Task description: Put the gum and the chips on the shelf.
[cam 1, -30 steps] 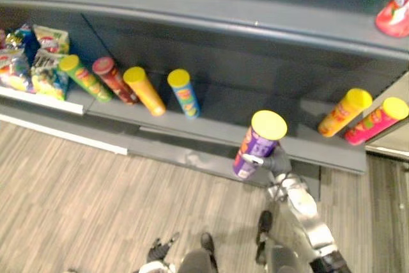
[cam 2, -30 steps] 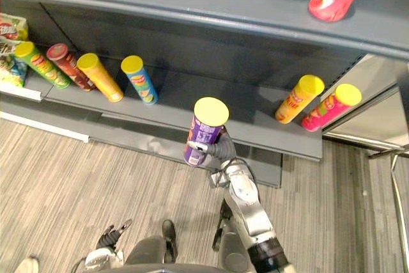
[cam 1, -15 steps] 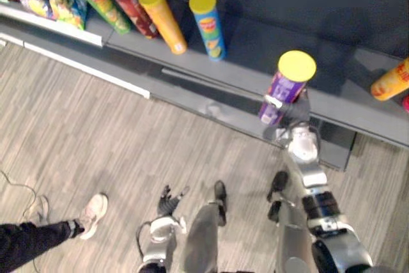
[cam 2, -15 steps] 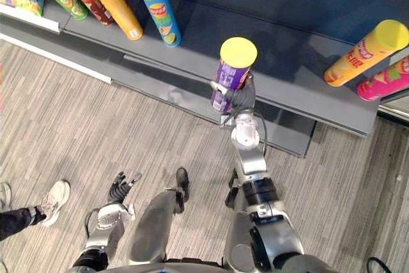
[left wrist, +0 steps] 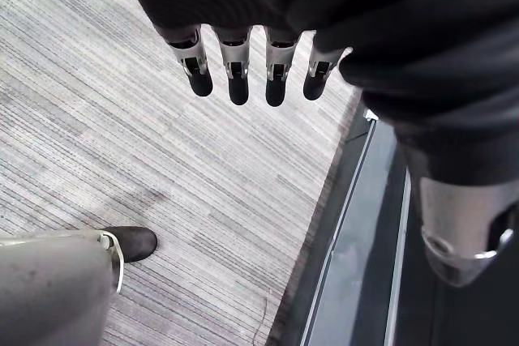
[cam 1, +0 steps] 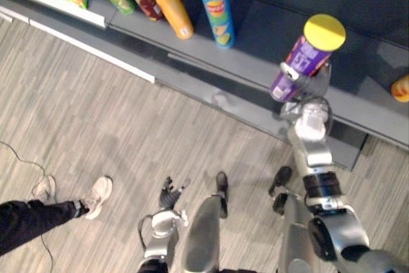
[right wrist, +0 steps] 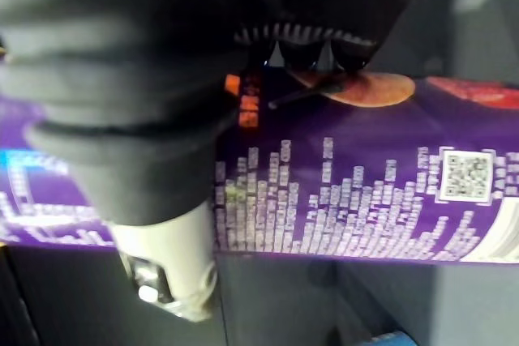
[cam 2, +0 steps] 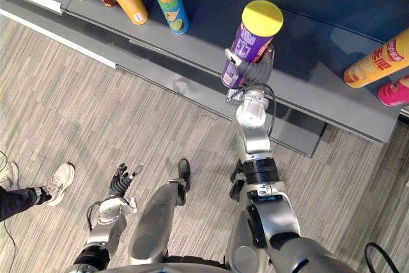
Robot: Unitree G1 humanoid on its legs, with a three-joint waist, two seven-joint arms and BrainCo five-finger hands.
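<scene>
Chips can (cam 2: 252, 41) could tip over and roll off the shelf (cam 2: 204, 20). That is the big worry. The can leans, with its top toward the back of the shelf and its bottom right by the shelf's front edge. I cannot tell if the bottom touches the shelf yet. If the right hand (cam 2: 250, 76) lets go while the can is tilted like that, I think the can may fall flat. Then it could roll off the front of the shelf and drop to the floor (cam 2: 96, 107). It is tall and thin, so it should tip easily. It would be safer standing straight and further back on the shelf.

A smaller worry is bumping. A blue can (cam 2: 167, 1) stands along the shelf on one side and an orange can (cam 2: 377, 59) on the other. Both are well apart from the chips can, so a bump looks unlikely.

The right hand has its fingers and thumb curled round the lower part of the can. The left hand (cam 1: 167, 195) hangs low over the floor in front of the shelf, fingers straight, holding nothing.

The can is a tall purple tube with a flat yellow lid. Up close, it has a picture of a chip, rows of tiny white print and a little square code.
</scene>
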